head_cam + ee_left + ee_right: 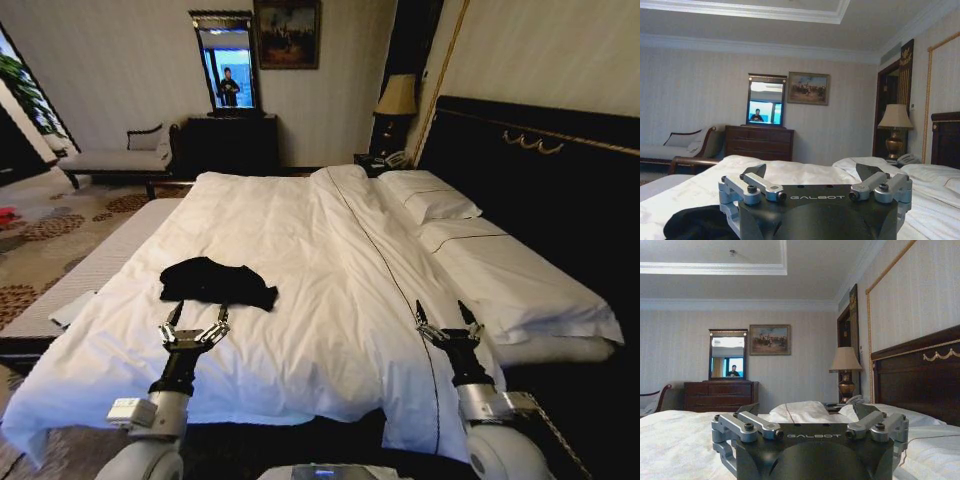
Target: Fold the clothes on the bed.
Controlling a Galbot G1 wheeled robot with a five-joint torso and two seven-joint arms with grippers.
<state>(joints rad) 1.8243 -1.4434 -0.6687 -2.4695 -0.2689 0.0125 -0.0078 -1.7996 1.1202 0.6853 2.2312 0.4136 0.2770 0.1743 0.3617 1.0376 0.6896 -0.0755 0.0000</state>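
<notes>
We work in a hotel bedroom, over the long side of a wide white bed (300,260) with a dark headboard (540,150) at our right.

Our left gripper (195,318) hangs just above the duvet with its jaws spread wide and nothing between them; its tips stand just short of the near edge of the shirt (215,282). Our right gripper (447,312) is likewise wide open and empty, hovering over bare duvet near the pillows (500,270), well apart from the shirt. In the left wrist view that gripper (815,172) sits low over the bed with the shirt (697,225) as a dark heap just beside it; in the right wrist view the other gripper (810,412) looks across plain white bedding.

The shirt lies crumpled in a dark bunch on the left half of the bed, not spread flat, and we cannot make out sleeves, hem or lettering. We judge the folding not begun: the first need is to spread it. To do that well, we should pinch only the black fabric at an outer edge, skimming shallow so the duvet is not caught too, and bring the right arm across.

There is plenty of open duvet around the shirt for spreading. The bed's left edge (90,290) is near, so we should pull toward the middle, not outward.
</notes>
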